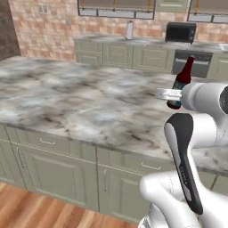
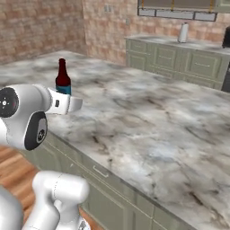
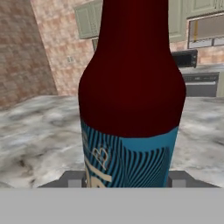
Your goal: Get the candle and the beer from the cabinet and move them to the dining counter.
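Beer (image 1: 182, 79) stands upright in the left base view at about 2 o'clock, its lower body between the jaws of the hand (image 1: 175, 95), which reaches in level from the right; the grip sits low on the label, probably so the bottle stays vertical while it is brought over the counter (image 1: 75, 98). Whether its base touches the marbled slab or hangs just above it, I cannot tell. Bare marble runs wide toward 9 and 10 o'clock, and the near edge lies at 6 o'clock above the green drawer fronts (image 1: 49, 141). In the right base view the bottle (image 2: 62, 77) rises at 10 o'clock behind the white wrist, close to the counter's (image 2: 148, 130) near-left edge, with much free surface toward 3 o'clock. In the hand view the dark red bottle (image 3: 131, 92) stands dead centre, blue label at 6 o'clock, a finger tip (image 3: 72, 180) at either side clamped against it.
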